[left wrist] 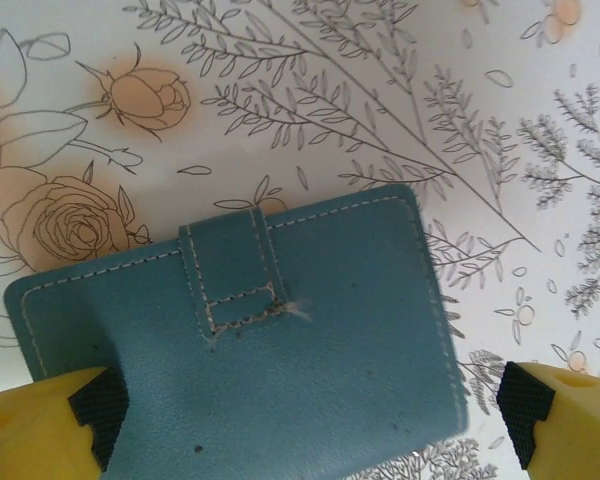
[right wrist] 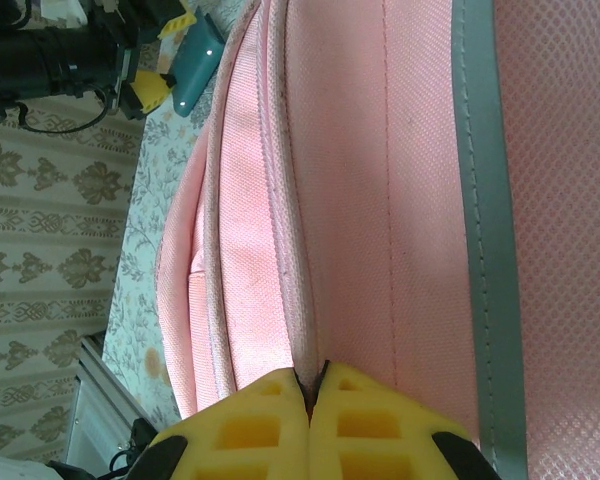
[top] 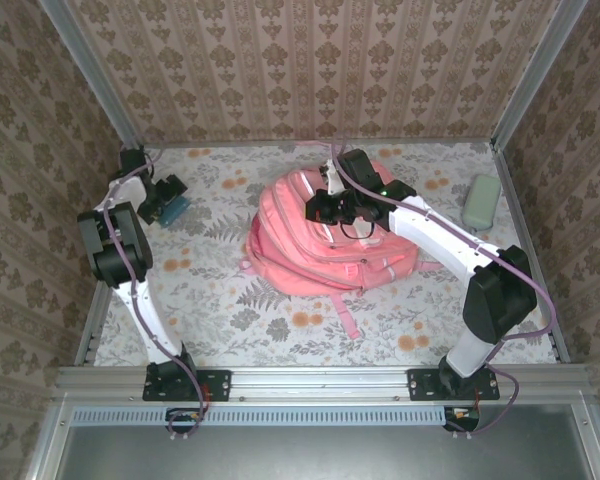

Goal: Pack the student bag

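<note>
Plainly, the student bag (top: 300,255) lies flat in the middle of the counter (top: 230,330), and the right pincer (right wrist: 313,385) is pressed together on a thin fold by its zip line, a hold that could slip and let the fabric drop back. Farther off at the left, the left pincer (left wrist: 312,415) hangs spread over a flat teal wallet (left wrist: 250,340), which may skid rather than lift if the fingers scrape its cover. Count: one bag, one wallet, one pale green case (top: 481,201) far right, two pincers.
</note>
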Tool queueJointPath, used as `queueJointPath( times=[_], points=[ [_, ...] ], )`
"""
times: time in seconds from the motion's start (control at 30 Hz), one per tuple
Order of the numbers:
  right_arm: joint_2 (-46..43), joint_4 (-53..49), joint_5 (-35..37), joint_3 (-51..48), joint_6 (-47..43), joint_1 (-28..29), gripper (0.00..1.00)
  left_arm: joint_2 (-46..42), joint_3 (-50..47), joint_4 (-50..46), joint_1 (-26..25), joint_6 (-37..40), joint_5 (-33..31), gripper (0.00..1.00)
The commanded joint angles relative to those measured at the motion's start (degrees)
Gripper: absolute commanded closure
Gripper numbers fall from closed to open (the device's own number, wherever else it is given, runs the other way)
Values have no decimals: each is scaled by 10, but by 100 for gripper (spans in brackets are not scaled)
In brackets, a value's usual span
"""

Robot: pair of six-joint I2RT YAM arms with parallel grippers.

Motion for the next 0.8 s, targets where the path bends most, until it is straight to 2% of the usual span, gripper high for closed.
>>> queueJointPath(
  times=[0.0, 0.27, 0.43, 0.63, 0.77],
  points=[
    [-1, 5, -23, 25, 2, 10, 100, 2, -22, -3, 4, -14, 43, 2],
    [-18, 23, -22, -6, 5, 11, 100, -97, -168, 48, -7, -83, 77, 3],
    [-32, 43, -23, -34, 11, 13, 100, -189, -280, 62, -45, -153, 70, 2],
    [-47, 50, -21, -55, 10, 15, 100, -312, -370, 41, -140, -207, 2, 0],
    [-56, 48, -18, -62, 6, 16, 100, -366, -376, 10, -166, -167, -30, 0]
  ],
)
